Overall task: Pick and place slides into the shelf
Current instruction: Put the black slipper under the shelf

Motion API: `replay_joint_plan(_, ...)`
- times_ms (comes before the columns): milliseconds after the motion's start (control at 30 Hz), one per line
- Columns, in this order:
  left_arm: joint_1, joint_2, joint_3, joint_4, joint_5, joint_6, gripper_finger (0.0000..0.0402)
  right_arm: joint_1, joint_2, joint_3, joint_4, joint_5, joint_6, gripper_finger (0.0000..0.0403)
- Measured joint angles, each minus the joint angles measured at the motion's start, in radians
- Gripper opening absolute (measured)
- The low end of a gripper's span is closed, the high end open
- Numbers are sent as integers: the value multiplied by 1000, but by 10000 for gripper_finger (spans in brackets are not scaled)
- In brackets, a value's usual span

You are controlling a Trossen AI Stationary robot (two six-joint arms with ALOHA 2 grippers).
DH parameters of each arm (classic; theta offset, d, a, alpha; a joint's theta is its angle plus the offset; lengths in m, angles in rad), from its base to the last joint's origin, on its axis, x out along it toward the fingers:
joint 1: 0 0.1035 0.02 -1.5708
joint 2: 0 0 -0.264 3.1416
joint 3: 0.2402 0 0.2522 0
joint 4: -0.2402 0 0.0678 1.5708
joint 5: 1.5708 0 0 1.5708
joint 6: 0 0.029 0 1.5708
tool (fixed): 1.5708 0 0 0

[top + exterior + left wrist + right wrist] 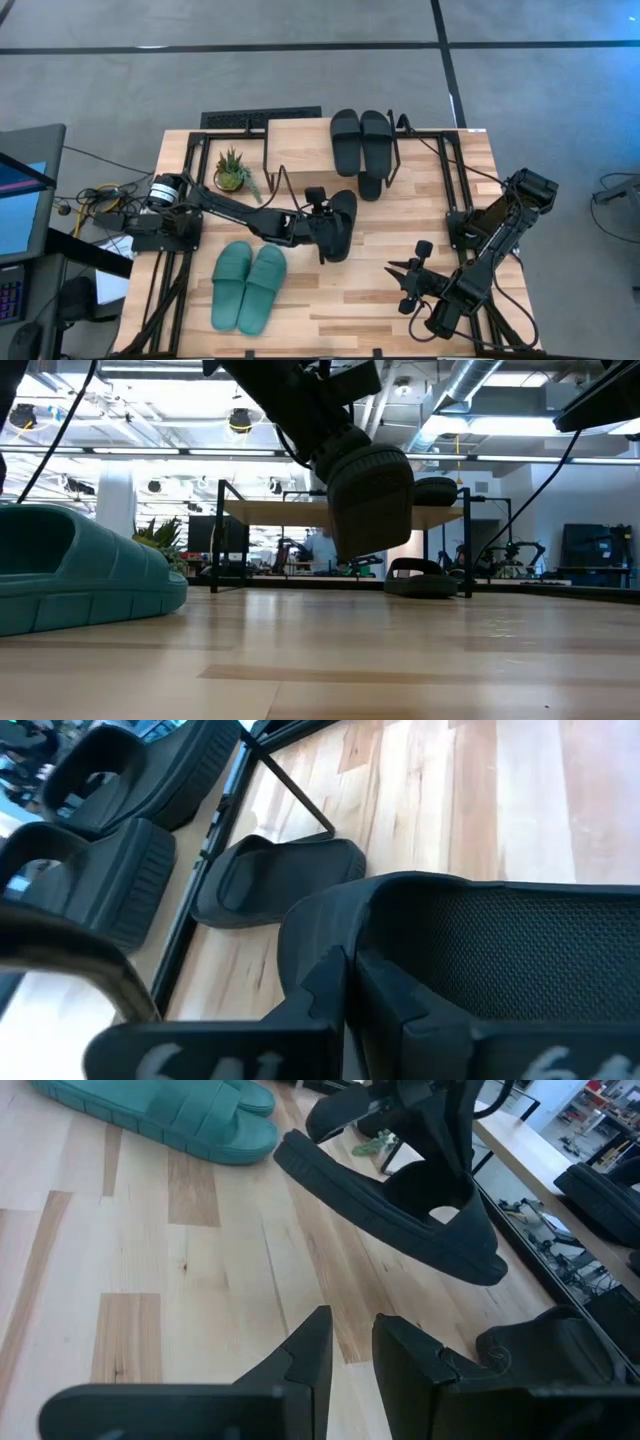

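Note:
My left gripper [322,212] reaches over the table's middle and is shut on a black slide [342,226], which the low view shows hanging clear of the tabletop [370,500]. The shelf [298,146] stands at the far edge. Two black slides [360,138] rest sole-down on its top board, and another black slide [370,186] lies on the table under its near side. The teal pair [248,286] lies side by side, soles down, at the near left. My right gripper [403,282] waits open at the near right, touching nothing. My left gripper holds the black slide by its wide strap [442,1198], coming at it largely from the side. In the left wrist view the fingers close on the strap's edge [338,932]. The slide is lifted clear and tilted, one end [488,1266] lower than the other [290,1148].
A small potted plant [232,172] stands left of the shelf, and a black flat object [260,120] lies behind it. The shelf's black metal legs [395,160] frame the slot under the board. Bare wood [340,310] lies between the teal pair and my right gripper.

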Motion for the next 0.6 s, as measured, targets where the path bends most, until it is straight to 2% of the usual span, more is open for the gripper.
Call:
replay_joint_plan(200,21,52,1,29,42,-12,0,0,0,0,-6,0,0,66)
replay_joint_plan(367,18,112,38,9,-32,-6,0,3,0,0,-14,-1,7,66)
replay_joint_plan(600,45,116,57,-5,-15,-15,0,8,0,0,-23,-1,10,66)
